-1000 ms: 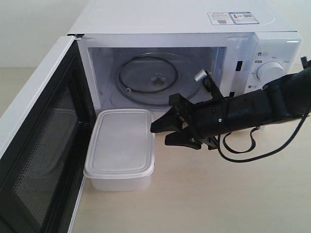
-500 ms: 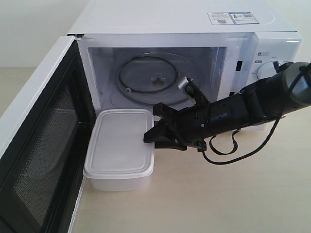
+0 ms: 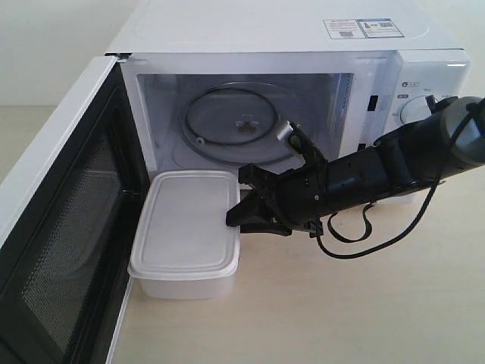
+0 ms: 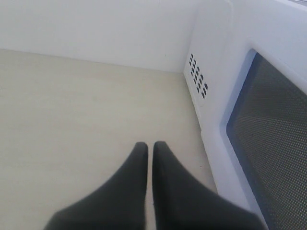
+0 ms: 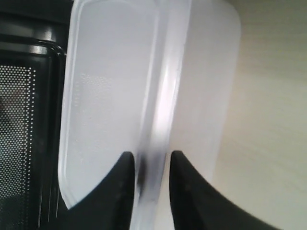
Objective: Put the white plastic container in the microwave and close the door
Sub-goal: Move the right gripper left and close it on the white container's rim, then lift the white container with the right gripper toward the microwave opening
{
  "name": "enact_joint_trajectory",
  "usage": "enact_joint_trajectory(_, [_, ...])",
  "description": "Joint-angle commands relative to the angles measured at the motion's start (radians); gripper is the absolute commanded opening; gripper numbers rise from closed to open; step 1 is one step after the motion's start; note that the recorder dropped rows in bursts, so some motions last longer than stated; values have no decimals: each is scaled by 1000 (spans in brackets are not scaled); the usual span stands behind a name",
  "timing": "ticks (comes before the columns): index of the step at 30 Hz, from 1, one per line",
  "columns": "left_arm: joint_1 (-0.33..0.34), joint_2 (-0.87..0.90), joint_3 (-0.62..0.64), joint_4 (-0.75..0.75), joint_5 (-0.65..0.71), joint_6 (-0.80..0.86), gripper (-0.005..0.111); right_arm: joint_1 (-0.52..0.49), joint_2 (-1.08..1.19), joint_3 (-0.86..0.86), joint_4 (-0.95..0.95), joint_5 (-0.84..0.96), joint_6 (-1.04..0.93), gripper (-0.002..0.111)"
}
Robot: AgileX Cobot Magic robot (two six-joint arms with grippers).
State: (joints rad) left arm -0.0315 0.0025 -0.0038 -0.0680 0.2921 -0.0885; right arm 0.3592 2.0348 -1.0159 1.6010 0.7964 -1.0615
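The white plastic container [image 3: 186, 227] sits lidded on the table just in front of the microwave [image 3: 265, 38], whose door [image 3: 61, 227] stands swung wide open to the left. My right gripper [image 3: 233, 216] reaches in from the right and is shut on the container's right rim. In the right wrist view, the container [image 5: 110, 86] has its lid edge pinched between the two black fingers of the right gripper [image 5: 152, 160]. My left gripper [image 4: 149, 146] is shut and empty above bare table, beside the door's mesh window [image 4: 273, 134]; the exterior view does not show it.
The glass turntable [image 3: 242, 125] lies bare inside the cavity. A round dial [image 3: 420, 112] on the control panel sits behind my right arm. A black cable [image 3: 371, 235] loops under that arm. Light wooden table [image 3: 341, 303] spreads out in front.
My right gripper has moved left to the container's right edge and its jaws have narrowed onto the rim. The container has shifted slightly left. The door has not moved.
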Motion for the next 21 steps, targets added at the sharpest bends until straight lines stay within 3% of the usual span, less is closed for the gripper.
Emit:
enact_joint_trajectory(1, [-2, -3, 4, 2, -1, -8, 4, 2, 1, -4, -7, -5, -28, 13])
enact_joint_trajectory(3, [-2, -3, 4, 2, -1, -8, 4, 2, 1, -4, -7, -3, -28, 0])
enact_joint_trajectory(12, [-2, -3, 4, 2, -1, -8, 4, 2, -19, 1, -47, 14, 63, 0])
enact_joint_trajectory(21, [-2, -3, 4, 2, -1, -8, 4, 0, -190, 128, -35, -59, 70, 0])
